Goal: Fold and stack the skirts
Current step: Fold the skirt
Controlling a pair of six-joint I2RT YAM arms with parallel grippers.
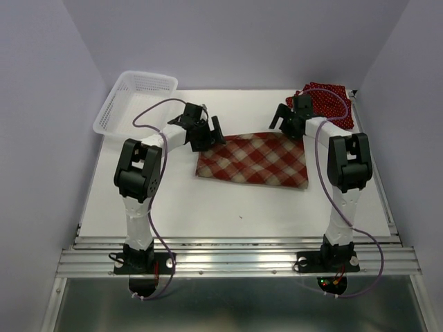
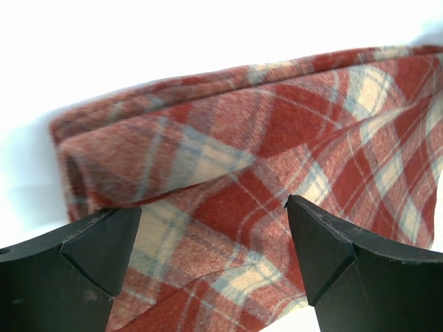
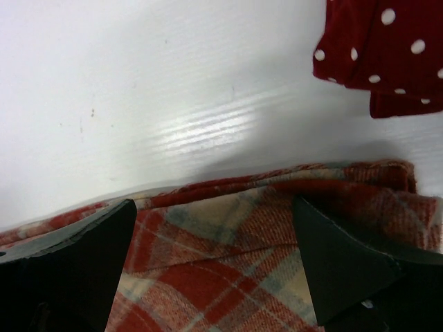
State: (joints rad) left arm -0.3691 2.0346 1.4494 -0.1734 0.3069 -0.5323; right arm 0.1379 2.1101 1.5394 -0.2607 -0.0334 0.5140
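Note:
A red-and-cream plaid skirt (image 1: 253, 159) lies spread flat in the middle of the table. Its folded left end (image 2: 228, 173) fills the left wrist view. My left gripper (image 1: 210, 131) hovers open over the skirt's far left corner, with cloth showing between the fingers (image 2: 104, 256) but not pinched. Over the far right corner hangs my right gripper (image 1: 285, 119), also open, the plaid edge (image 3: 228, 228) showing between its fingers (image 3: 339, 263). Dark red polka-dot skirts (image 1: 325, 102) lie piled at the back right, a corner (image 3: 381, 48) showing in the right wrist view.
A white plastic mesh basket (image 1: 135, 102) stands at the back left corner of the white table (image 1: 228, 207). Pale walls enclose the table on three sides. Purple cables loop from both arms.

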